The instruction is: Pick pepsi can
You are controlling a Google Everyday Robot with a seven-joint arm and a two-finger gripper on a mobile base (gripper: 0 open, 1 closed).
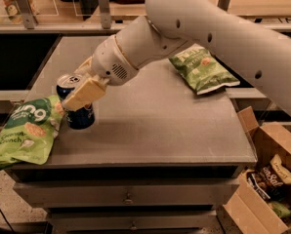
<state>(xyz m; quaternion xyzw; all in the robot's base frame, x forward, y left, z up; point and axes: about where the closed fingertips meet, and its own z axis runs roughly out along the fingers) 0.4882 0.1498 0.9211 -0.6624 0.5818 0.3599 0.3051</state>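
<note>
The gripper is at the can, which stands near the table's left edge, touching a green bag (another bag lies far right). Whether it grips the can cannot be told.

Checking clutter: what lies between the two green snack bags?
In the camera view: the pepsi can, with the gripper at it, next to the left bag; then bare table top, under the arm, to the far bag.
</note>
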